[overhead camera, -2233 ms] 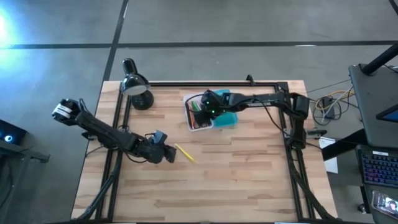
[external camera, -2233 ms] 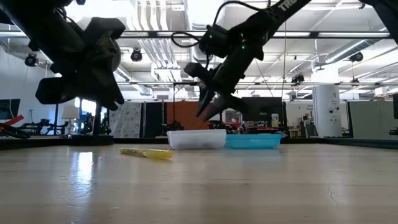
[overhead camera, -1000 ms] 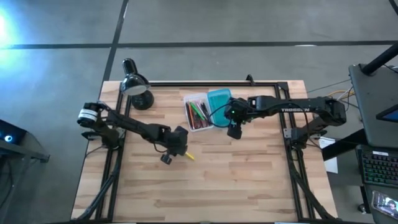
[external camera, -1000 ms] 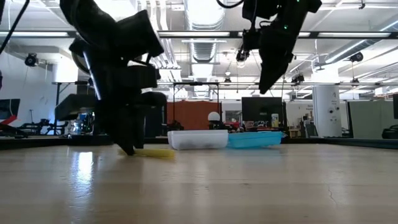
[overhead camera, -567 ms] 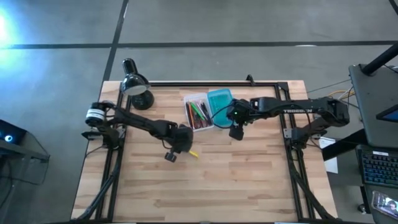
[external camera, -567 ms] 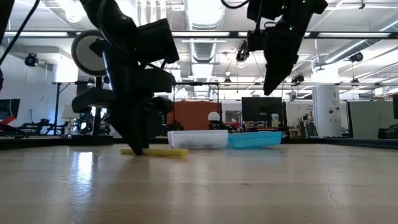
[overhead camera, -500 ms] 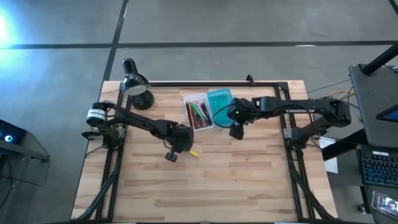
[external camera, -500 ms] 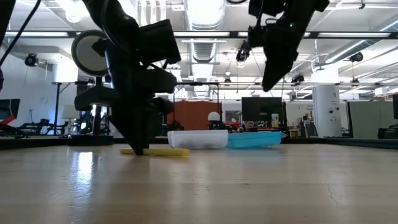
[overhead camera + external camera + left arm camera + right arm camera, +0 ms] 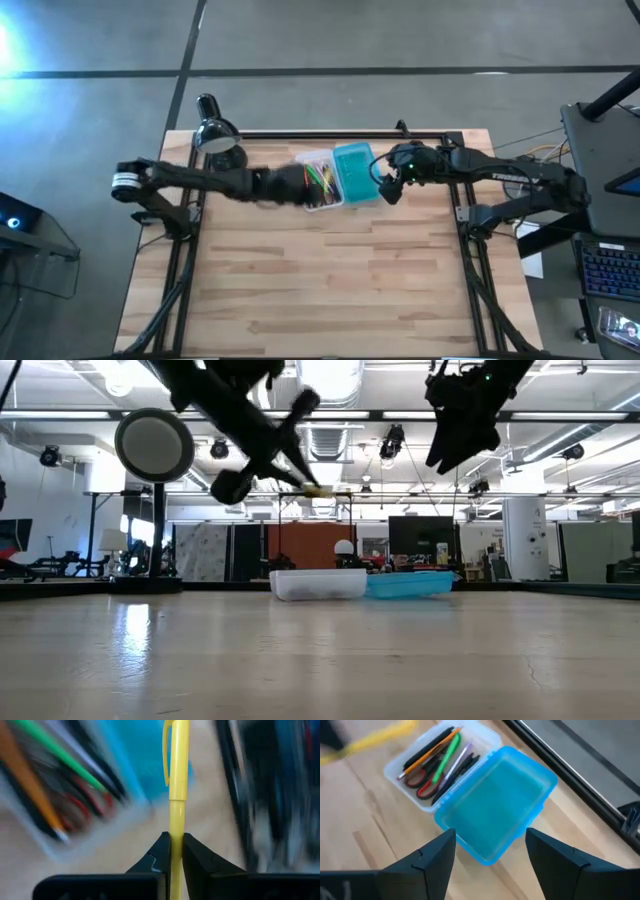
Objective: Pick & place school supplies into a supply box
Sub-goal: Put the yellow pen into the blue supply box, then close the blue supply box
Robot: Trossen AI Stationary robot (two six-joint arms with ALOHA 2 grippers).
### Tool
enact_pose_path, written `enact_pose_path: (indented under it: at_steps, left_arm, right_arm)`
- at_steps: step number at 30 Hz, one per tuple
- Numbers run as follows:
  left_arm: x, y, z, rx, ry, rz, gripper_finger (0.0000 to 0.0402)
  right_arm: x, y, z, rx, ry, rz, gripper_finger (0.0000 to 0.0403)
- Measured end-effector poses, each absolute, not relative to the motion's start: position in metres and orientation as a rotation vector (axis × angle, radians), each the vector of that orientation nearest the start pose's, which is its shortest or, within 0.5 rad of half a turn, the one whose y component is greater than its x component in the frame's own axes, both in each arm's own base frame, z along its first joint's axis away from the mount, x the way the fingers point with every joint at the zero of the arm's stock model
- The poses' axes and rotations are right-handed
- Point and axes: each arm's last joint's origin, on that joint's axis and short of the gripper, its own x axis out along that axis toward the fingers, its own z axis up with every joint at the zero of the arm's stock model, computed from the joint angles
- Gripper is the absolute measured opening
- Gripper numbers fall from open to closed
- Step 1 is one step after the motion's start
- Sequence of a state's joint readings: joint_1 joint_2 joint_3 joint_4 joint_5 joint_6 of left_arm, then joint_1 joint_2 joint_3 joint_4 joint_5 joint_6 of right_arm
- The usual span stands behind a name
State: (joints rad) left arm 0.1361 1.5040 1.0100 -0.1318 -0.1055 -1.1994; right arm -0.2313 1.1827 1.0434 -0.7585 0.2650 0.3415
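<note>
1. Your left gripper (image 9: 174, 851) is clamped on the yellow pen (image 9: 178, 780), with both fingers pressed against its barrel and the clip end pointing away from the wrist
2. From above, you'll find that gripper over the near-left edge of the supply box (image 9: 318, 181); in the low view it hangs well above the table (image 9: 320, 660) with the pen tip showing just past it
3. The box sits open, its teal lid (image 9: 497, 818) folded out flat beside the clear tray
4. Inside the tray you can see orange, green, pink and dark pens along with the red-handled scissors (image 9: 417, 784)
5. Your right gripper (image 9: 490, 847) hovers spread wide and holding nothing, just to the right of the lid
6. The black desk lamp (image 9: 216, 140) stands at the table's far-left corner
</note>
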Motion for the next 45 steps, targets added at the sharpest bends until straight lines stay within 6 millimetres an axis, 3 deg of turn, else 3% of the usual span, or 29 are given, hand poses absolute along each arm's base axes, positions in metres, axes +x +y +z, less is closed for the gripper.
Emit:
enact_pose_path:
  at_steps: [4, 9, 12, 19, 23, 25, 29, 33, 39, 45]
  left_arm:
    - [0.324, 0.083, 0.225, -1.337, 0.312, 0.804, 0.001]
    - [0.34, 0.11, 0.19, -1.443, 0.31, 0.828, 0.0044]
    - [0.346, 0.116, 0.182, -1.419, 0.371, 0.856, 0.007]
    - [0.341, 0.114, 0.221, -1.073, 0.626, 0.858, 0.0091]
    - [0.32, 0.096, 0.25, -0.895, 0.716, 0.997, 0.009]
    - [0.307, 0.09, 0.248, -0.882, 0.749, 1.068, 0.009]
    - [0.294, 0.089, 0.226, -0.939, 0.767, 1.106, 0.009]
    - [0.297, 0.09, 0.205, -1.023, 0.662, 1.041, 0.0091]
    - [0.311, 0.093, 0.234, -1.04, 0.383, 0.847, 0.0091]
    - [0.31, 0.118, 0.225, -1.027, 0.371, 0.892, 0.0091]
  right_arm:
    - [0.221, -0.066, 0.289, 0.301, 0.822, -0.636, 0.023]
    - [0.217, -0.067, 0.275, 0.278, 0.887, -0.623, 0.0233]
    - [0.211, -0.065, 0.269, 0.241, 0.94, -0.614, 0.0236]
    - [0.185, -0.069, 0.254, 0.306, 0.978, -0.684, 0.0237]
    - [0.174, -0.084, 0.235, 0.565, 0.941, -0.703, 0.0228]
    - [0.173, -0.098, 0.221, 0.727, 0.885, -0.714, 0.0217]
    - [0.177, -0.13, 0.192, 0.957, 0.732, -0.792, 0.0184]
    - [0.177, -0.152, 0.164, 1.072, 0.765, -0.876, 0.0143]
    - [0.182, -0.165, 0.146, 1.104, 0.823, -0.918, 0.0095]
    - [0.188, -0.175, 0.13, 1.15, 0.809, -0.926, 0.0071]
